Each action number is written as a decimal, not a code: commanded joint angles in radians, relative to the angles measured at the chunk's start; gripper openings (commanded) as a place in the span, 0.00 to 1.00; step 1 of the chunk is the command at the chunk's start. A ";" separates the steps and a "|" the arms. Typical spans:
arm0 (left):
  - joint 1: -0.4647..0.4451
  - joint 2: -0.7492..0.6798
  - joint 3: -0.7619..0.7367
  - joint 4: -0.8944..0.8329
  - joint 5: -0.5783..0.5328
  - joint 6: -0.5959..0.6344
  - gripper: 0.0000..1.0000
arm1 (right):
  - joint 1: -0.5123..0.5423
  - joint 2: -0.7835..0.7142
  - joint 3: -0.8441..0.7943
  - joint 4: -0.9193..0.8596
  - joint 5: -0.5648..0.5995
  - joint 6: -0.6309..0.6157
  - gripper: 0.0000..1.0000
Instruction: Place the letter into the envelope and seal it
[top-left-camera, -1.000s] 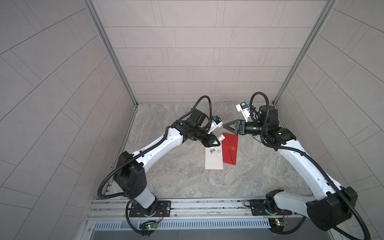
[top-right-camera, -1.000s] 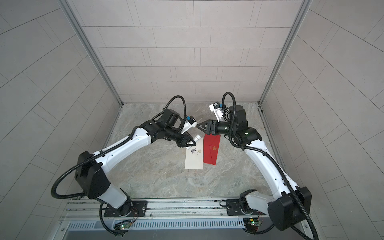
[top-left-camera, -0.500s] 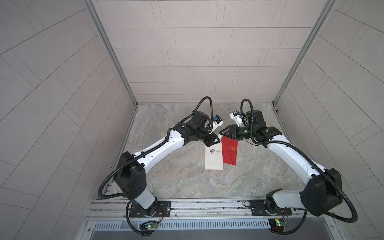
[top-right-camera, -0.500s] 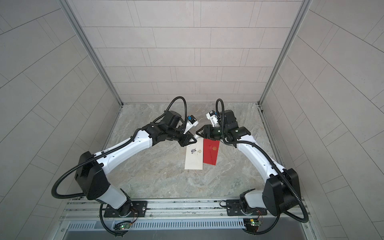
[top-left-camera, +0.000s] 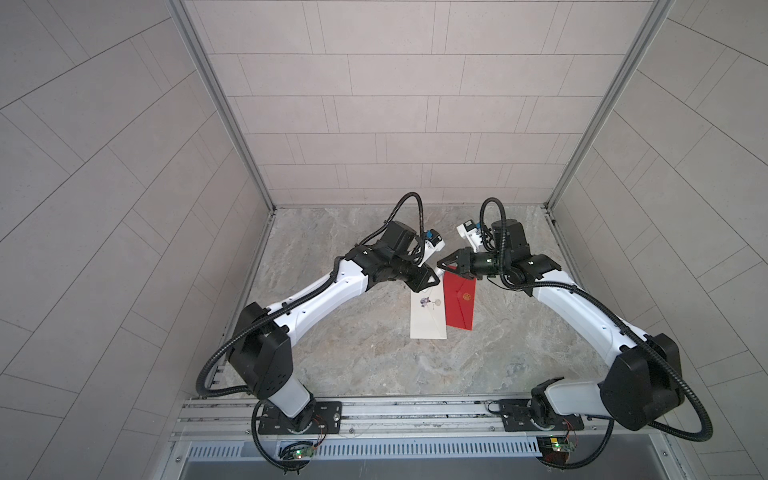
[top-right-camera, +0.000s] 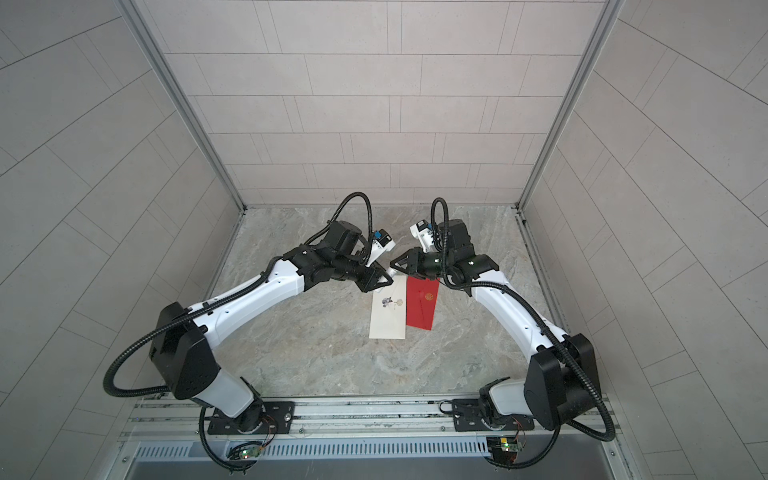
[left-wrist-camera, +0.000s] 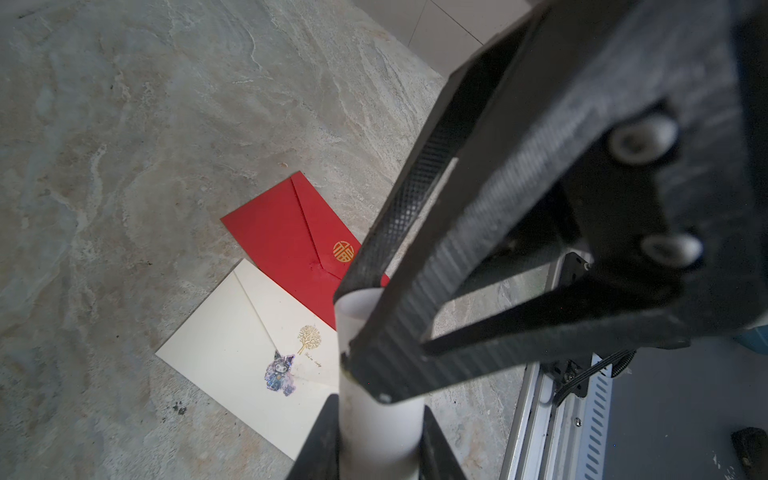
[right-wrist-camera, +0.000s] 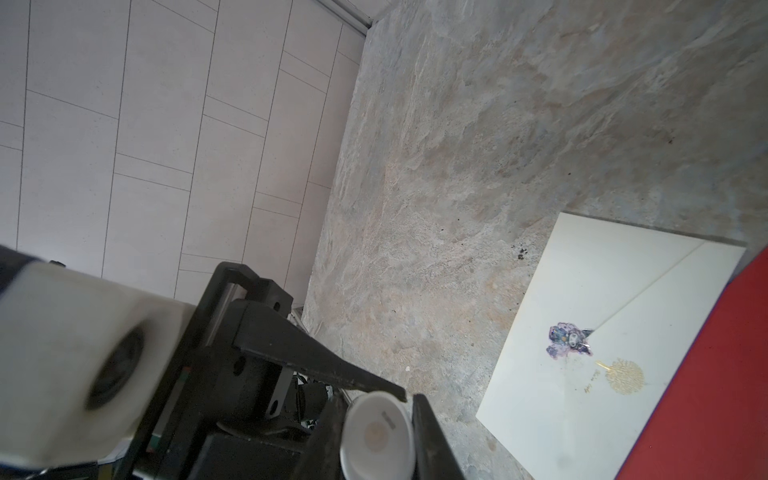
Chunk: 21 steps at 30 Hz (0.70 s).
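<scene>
The right arm has swung in from the side over the last second. Its hand (top-left-camera: 441, 264), which was gaping wide then, has narrowed and now meets the left hand (top-left-camera: 432, 281) nose to nose above the far end of the envelopes. The left hand has not budged; it is partly closed, clamped on a white glue stick (left-wrist-camera: 378, 419) that juts out past its tips. In the left wrist view the right hand's fingers (left-wrist-camera: 399, 216) sit on either side of the stick's free end. They look to be pinching it, though from here I can't swear both pads are touching. Down on the marbled bench (top-left-camera: 353, 361) the two envelopes lie flat where they were, lengthwise and touching along their long edges. The cream envelope (top-left-camera: 428, 320) is on the left, flap side up, with a purple cartoon sticker (left-wrist-camera: 282, 374) at the flap's point and a small gold tree (left-wrist-camera: 309, 338) beside it. The red envelope (top-left-camera: 459, 307) is on the right, flap up too, with a round gold emblem (left-wrist-camera: 343, 252).
</scene>
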 joint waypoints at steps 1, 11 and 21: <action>0.062 -0.031 -0.027 0.139 0.164 -0.109 0.00 | -0.015 -0.003 -0.050 0.113 -0.092 0.051 0.03; 0.209 -0.043 -0.046 0.414 0.716 -0.424 0.00 | -0.056 -0.109 -0.122 0.227 -0.300 -0.015 0.00; 0.246 0.140 -0.118 1.766 0.899 -1.534 0.00 | -0.004 -0.162 -0.112 0.062 -0.343 -0.231 0.00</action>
